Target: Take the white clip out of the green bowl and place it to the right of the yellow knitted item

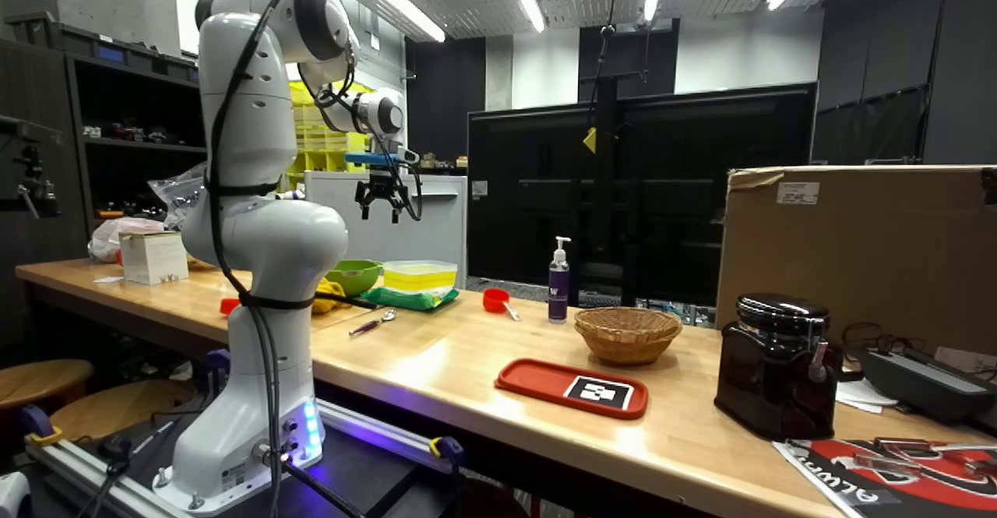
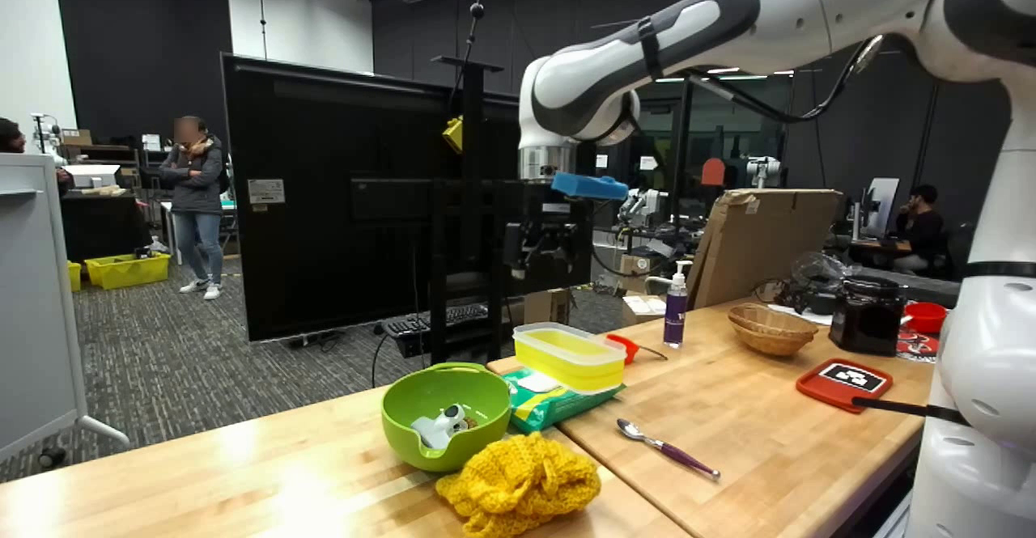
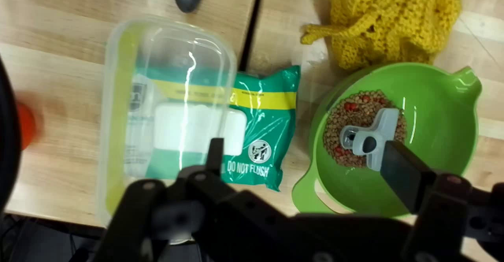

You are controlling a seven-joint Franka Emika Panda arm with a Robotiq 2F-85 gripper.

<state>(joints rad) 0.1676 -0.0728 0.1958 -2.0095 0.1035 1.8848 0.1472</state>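
The green bowl stands on the table and also shows in the wrist view. The white clip lies inside it on brown lentil-like bits; it also shows in an exterior view. The yellow knitted item lies crumpled against the bowl's side, in front of it in an exterior view. My gripper is open and empty, with its fingers wide apart. It hangs well above the table in both exterior views. In the wrist view one finger overlaps the bowl and the clip's edge.
A clear and yellow container sits on a green wipes packet beside the bowl. A spoon, red measuring cup, pump bottle, woven basket and red tray stand farther along the table.
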